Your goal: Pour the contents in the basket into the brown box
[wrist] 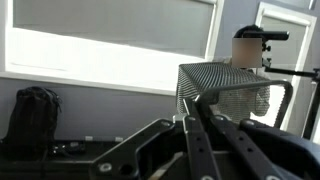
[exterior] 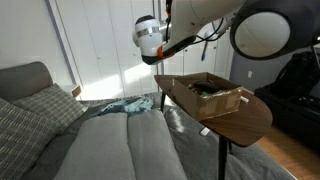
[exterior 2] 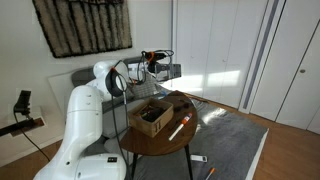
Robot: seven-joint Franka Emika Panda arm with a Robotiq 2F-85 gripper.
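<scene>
The basket [wrist: 228,88], a dark grey wire-mesh bin, fills the right of the wrist view, lying on its side. My gripper [wrist: 193,110] is shut on its rim. In an exterior view the gripper [exterior 2: 148,63] holds the basket [exterior 2: 162,66] in the air, above and behind the brown box [exterior 2: 152,116]. The box is a shallow tan cardboard box with dark items inside, standing on the brown oval table [exterior 2: 170,140]. The box [exterior: 212,96] also shows on the table [exterior: 240,118] in an exterior view, where the arm hides the basket.
An orange pen [exterior 2: 178,128] lies on the table beside the box. A grey sofa [exterior: 60,130] stands next to the table. A camera on a tripod [wrist: 262,36] and a black backpack [wrist: 35,112] stand by the wall. Small items [exterior 2: 203,162] lie on the floor.
</scene>
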